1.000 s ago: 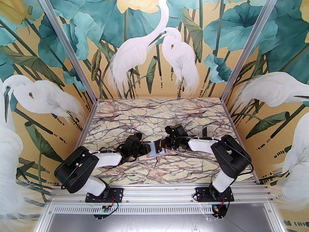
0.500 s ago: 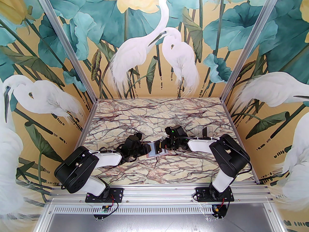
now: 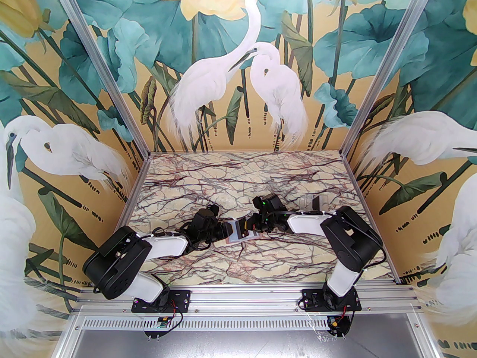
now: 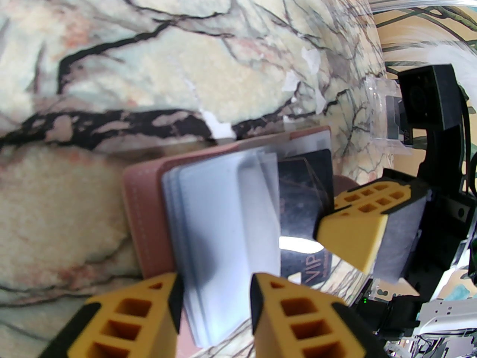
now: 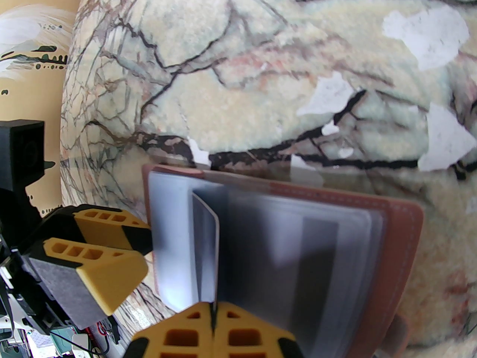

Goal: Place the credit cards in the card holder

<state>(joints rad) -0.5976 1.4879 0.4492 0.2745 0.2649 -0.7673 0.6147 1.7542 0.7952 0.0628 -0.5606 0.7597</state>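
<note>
From above, the two arms met at mid-table (image 3: 242, 177) and covered most of the card holder (image 3: 234, 237), so only a pale sliver showed between them. Behind the right arm stood a small clear object (image 3: 307, 201), too small to identify.

The left arm reached low and forward to the right, its forearm near the surface. The right arm bent at the elbow and reached to the left toward it.

In the left wrist view the card holder (image 4: 138, 214) lay open on the marble, its dusty-pink cover under a fanned stack of cloudy sleeves. The left gripper (image 4: 214, 285) had its yellow fingers (image 4: 126, 311) apart over the near edge of the holder, with nothing gripped between them. The fingers' bases were cut off by the frame.

The right gripper (image 5: 214, 313) was pinched tight on a credit card (image 5: 205, 244), seen edge-on and standing upright among the sleeves. From the left wrist that credit card (image 4: 305, 200) looked dark, with "VIP" printed on it. How deep it sat in a sleeve could not be made out.
</note>
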